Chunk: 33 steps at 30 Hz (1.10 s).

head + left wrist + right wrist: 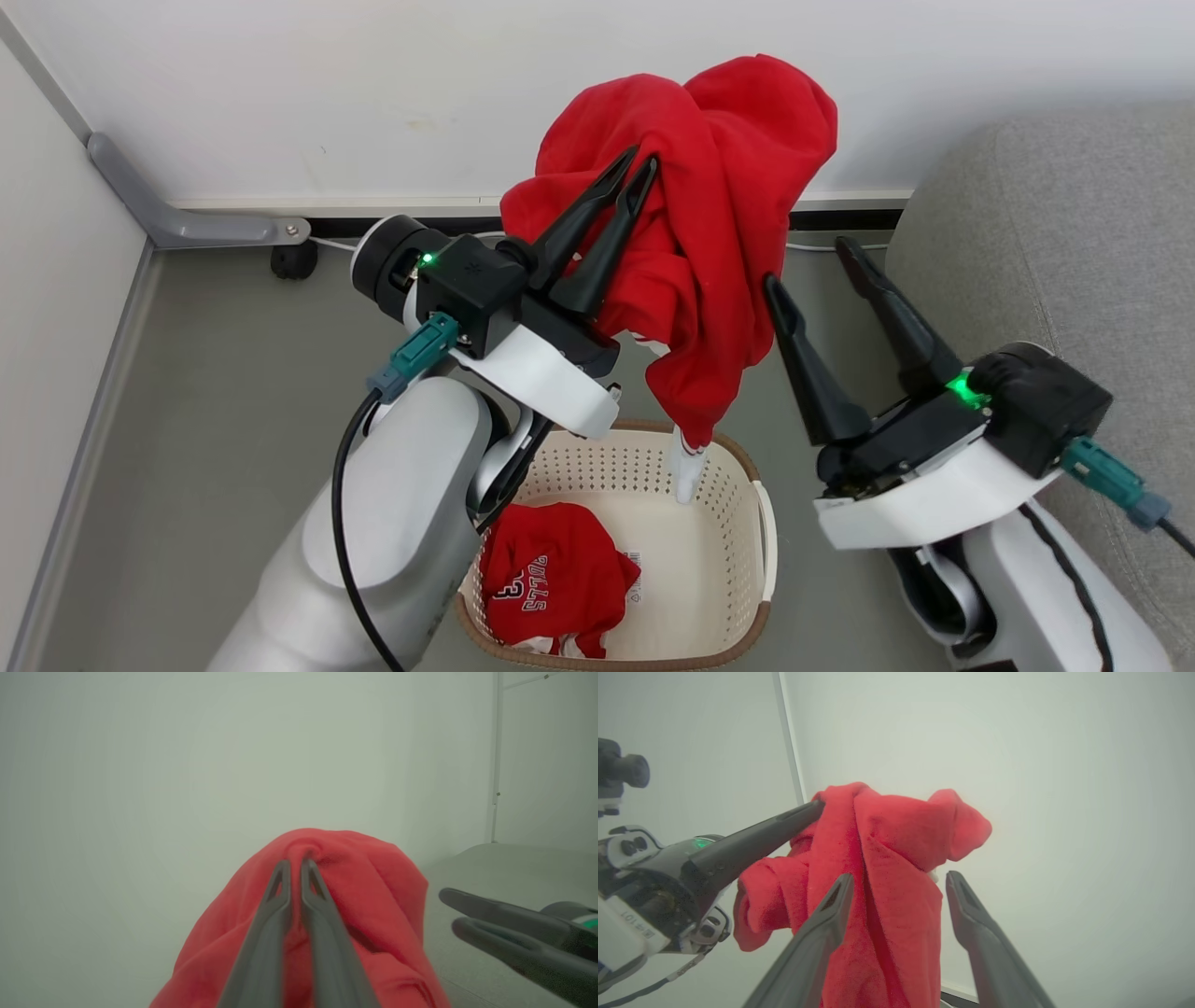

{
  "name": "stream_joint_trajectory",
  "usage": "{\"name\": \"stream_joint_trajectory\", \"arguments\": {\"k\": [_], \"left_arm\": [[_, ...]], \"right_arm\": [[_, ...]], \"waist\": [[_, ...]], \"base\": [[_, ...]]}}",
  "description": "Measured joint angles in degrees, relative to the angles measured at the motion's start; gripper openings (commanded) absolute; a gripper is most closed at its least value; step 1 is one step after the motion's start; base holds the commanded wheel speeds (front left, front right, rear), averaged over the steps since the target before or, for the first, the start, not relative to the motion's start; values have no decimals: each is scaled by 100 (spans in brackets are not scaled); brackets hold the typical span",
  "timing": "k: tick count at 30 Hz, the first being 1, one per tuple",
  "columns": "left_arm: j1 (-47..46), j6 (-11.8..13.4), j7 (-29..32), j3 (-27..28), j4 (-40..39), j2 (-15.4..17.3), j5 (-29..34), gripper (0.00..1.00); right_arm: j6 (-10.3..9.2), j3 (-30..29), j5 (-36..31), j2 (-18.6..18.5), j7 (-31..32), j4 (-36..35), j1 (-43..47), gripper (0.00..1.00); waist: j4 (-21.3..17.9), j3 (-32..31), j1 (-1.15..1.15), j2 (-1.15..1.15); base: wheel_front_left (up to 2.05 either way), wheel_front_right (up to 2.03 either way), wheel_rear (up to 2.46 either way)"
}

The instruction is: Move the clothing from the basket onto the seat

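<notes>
My left gripper is shut on a bright red garment and holds it high above the cream basket; a white-trimmed end dangles to the basket's rim. In the left wrist view the shut fingers pinch the red fabric at the gripper. My right gripper stands open just right of the hanging cloth. In the right wrist view the right gripper has the red garment beyond its spread fingers. A second red piece, a jersey with white lettering, lies in the basket. The grey seat is at the right.
A white wall runs behind, with a grey bracket and a black caster on the floor at the left. A white cable trails along the baseboard. Grey floor lies to the left of the basket.
</notes>
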Motion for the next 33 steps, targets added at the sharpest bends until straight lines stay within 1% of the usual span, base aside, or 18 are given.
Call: {"name": "stream_joint_trajectory", "arguments": {"k": [4,6,9,13,17,24,25,26,27,33], "left_arm": [[-65,8,0,-54,-2,0,-67,0],[-65,8,0,-77,-2,1,-98,0],[-65,9,0,-118,-5,0,-99,0],[-67,25,0,-179,-32,0,-147,0],[-67,32,0,-242,-59,1,-185,0],[-67,38,0,-355,-71,1,-252,0],[-66,49,0,-367,-73,2,-265,0],[-66,49,0,-380,-74,2,-290,0],[-66,49,0,-390,-73,4,-298,0],[-65,58,0,-427,-40,5,-307,0]], "right_arm": [[1,592,101,-259,0,-65,-35,100],[1,824,98,-353,0,118,-65,100],[1,1038,91,-396,1,477,-170,100],[1,1149,81,-376,0,999,-357,100],[1,1077,-107,-244,0,1439,-580,100],[1,1029,-218,-5,1,1911,-943,100],[1,1022,-207,31,0,1992,-982,66],[1,1023,-198,55,0,2082,-1020,4],[1,1012,-152,76,0,2138,-1043,0],[1,896,-100,105,0,2173,-1111,0]], "waist": [[24,15,1,0],[33,12,0,0],[54,9,0,0],[98,10,0,0],[155,13,0,0],[274,62,0,0],[293,68,0,0],[313,73,0,0],[332,79,0,0],[364,129,0,0]], "base": [[0,0,0],[0,0,0],[0,0,0],[0,0,0],[0,0,0],[0,0,0],[0,0,0],[0,0,0],[0,0,0],[0,0,0]]}}
